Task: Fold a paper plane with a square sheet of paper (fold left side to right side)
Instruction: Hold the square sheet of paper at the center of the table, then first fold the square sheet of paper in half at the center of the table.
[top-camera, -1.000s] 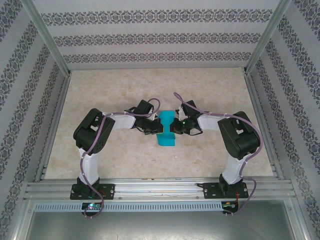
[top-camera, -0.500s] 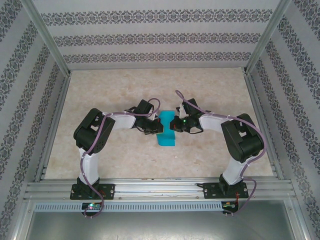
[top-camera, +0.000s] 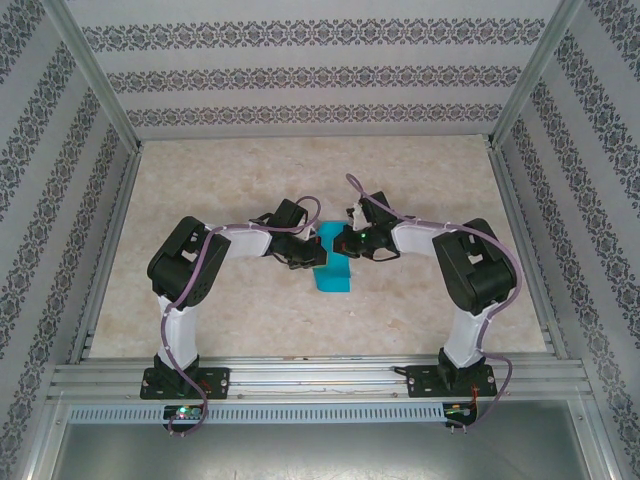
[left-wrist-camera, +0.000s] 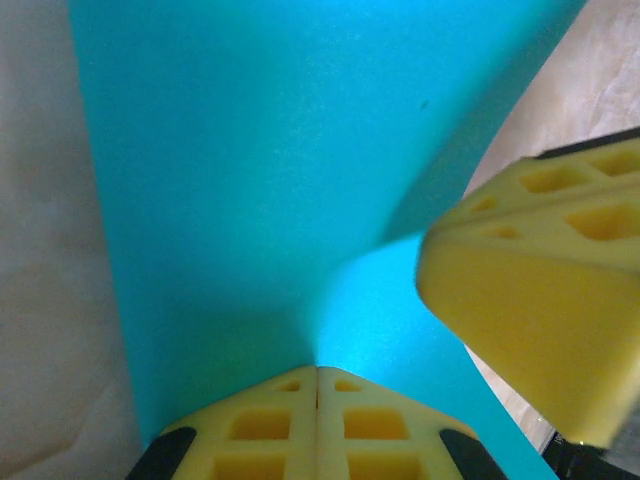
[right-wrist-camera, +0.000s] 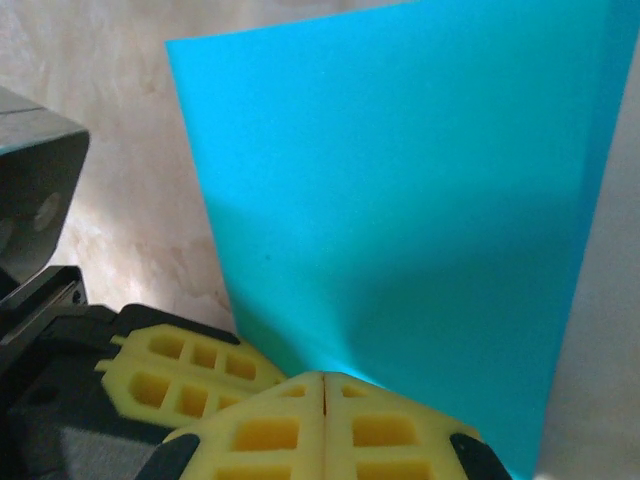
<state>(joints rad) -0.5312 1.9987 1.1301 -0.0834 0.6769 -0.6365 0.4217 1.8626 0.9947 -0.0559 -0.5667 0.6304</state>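
The teal-blue square sheet of paper (top-camera: 335, 276) sits at the table's middle, bent up between both grippers. My left gripper (top-camera: 318, 258) is shut on its left edge. In the left wrist view the jaws (left-wrist-camera: 318, 376) meet on the paper (left-wrist-camera: 250, 180), which curves up in front of them. My right gripper (top-camera: 344, 243) is shut on the opposite edge, close against the left one. In the right wrist view its jaws (right-wrist-camera: 323, 380) pinch the paper (right-wrist-camera: 400, 180), with the left gripper's yellow fingers (right-wrist-camera: 190, 366) just beside them.
The beige marbled table (top-camera: 250, 180) is boxed in by patterned walls and aluminium frame posts (top-camera: 92, 75). A metal rail (top-camera: 320, 375) carrying both arm bases runs along the near edge. The right gripper's yellow finger (left-wrist-camera: 530, 310) looms at the right of the left wrist view.
The right gripper has swung left and slightly farther away, bringing its edge of the paper toward the left gripper. The left arm has stayed still.
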